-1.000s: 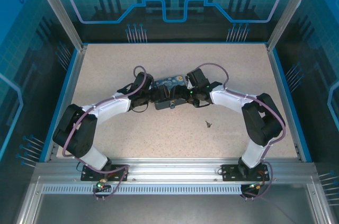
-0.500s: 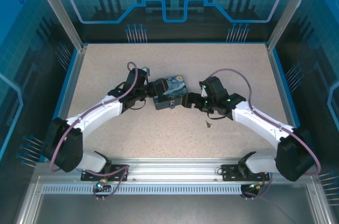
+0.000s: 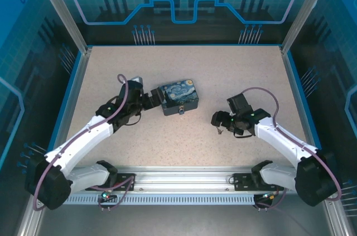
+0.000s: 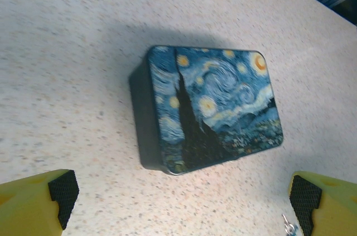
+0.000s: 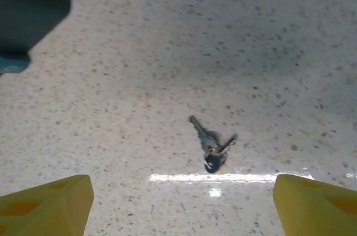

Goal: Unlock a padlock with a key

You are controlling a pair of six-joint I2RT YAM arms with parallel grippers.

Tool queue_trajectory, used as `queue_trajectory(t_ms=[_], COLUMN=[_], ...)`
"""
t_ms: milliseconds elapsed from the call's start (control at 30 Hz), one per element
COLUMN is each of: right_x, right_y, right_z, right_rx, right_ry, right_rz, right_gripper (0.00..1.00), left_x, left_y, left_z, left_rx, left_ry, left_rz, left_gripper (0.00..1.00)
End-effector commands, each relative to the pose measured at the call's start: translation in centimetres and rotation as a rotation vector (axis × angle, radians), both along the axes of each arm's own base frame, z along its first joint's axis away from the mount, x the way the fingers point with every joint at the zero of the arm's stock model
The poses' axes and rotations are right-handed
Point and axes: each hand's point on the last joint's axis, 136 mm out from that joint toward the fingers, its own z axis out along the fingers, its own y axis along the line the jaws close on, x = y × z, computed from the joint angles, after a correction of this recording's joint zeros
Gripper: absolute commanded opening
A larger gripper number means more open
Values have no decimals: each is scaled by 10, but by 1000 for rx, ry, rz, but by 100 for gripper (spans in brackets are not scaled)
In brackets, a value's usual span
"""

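A: Where is the key?

B: The key (image 5: 212, 145) lies flat on the speckled counter (image 5: 167, 52), right of the middle and well apart from the painted tin (image 3: 178, 95). In the right wrist view it sits ahead of the right gripper (image 5: 184, 202), between the lines of the two yellow fingers (image 5: 50, 205), touching neither.

A: Does that gripper have hold of anything?

B: No. Its jaws stand wide apart with bare counter between them. From above, its tips are just on the far side of the key.

A: And the padlock?

B: The padlock (image 3: 182, 111) is a small spot against the near side wall of the painted tin, about midway along it. From above it is too small to tell whether the shackle is shut.

A: What about the left side?

B: The left gripper (image 4: 183, 200) points at the left end of the painted tin from near it. Its jaws are spread wide, with the black pads (image 4: 64, 190) at the lower corners of the left wrist view. The painted tin lies ahead between them, touched by neither. It grips nothing.

A: How does the painted tin lie?

B: Flat on the counter near the middle, lid up, turned a little askew to the counter's edges. In the right wrist view its dark corner shows at the upper left with a bluish bit just under it. I cannot tell whether that is the padlock.
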Motion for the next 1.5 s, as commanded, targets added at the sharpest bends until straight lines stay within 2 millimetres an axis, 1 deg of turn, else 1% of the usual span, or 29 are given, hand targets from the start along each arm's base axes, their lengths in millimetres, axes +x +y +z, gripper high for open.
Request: queue_trajectory(t_ms=[0, 133, 233, 333, 467, 633, 700, 1000, 1200, 1267, 1367, 1467], right_x=[-8, -8, -6, -4, -2, -5, -5, -4, 0, 1, 2, 2], right_y=[-5, -1, 1, 3, 4, 4, 5, 8, 6, 7, 8, 9], right_z=[-15, -25, -29, -33, -40, -48, -50, -56, -57, -57, -59, -62], right_rx=[-8, 8, 9, 6, -15, -57, -67, -120, -157, -160, -164, -168], right_ry=[58, 74, 78, 84, 108, 133, 133, 154, 150, 149, 155, 160], right_rz=[-23, -16, -11, -2, 8, 15, 21, 41, 39, 43, 48, 49], right_gripper=[81, 73, 63, 57, 51, 50, 50, 48, 43, 42, 39, 38], left_x=[2, 6, 9, 10, 10, 9, 9, 9, 10, 10, 11, 11], left_y=[32, 53, 65, 70, 72, 71, 69, 68, 68, 68, 67, 67], left_z=[13, 17, 19, 20, 17, 16, 16, 15, 14, 13, 14, 14], left_rx=[88, 89, 79, 71, 65, 55, 51, 47, 48, 47, 47, 44], left_ry=[-10, 9, 6, 4, 7, 11, 14, 21, 23, 26, 26, 27], left_rz=[95, 151, 180, 193, 197, 194, 179, 179, 179, 177, 176, 176], left_gripper=[99, 99, 99, 99, 99, 99, 99, 99, 99, 99, 99, 99])
